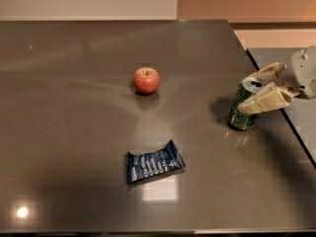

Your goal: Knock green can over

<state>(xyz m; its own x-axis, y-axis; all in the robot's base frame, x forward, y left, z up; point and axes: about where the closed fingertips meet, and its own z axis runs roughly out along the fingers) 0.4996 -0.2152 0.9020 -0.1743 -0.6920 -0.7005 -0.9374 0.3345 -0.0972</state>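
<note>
Nearest the front edge, about midway along it: a crumpled blue foil snack packet (154,168), lying flat and well apart from the work.

Further in, close to the right edge: the dark-green metal drink can (242,113), on its base and seemingly leaning toward that edge.

A cream two-finger gripper (243,94) reaches in over the right edge, fingers spread either side of the can's top. I judge it is closing to grip the can, not shove it sideways.

Farthest, about central: a round red apple (146,80), clear of the grip.

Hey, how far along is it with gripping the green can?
Reaching looks done: the gripper is at the top of the green can. The grip seems to be in hand. Left: the can stands on its base, not yet gripped.
</note>
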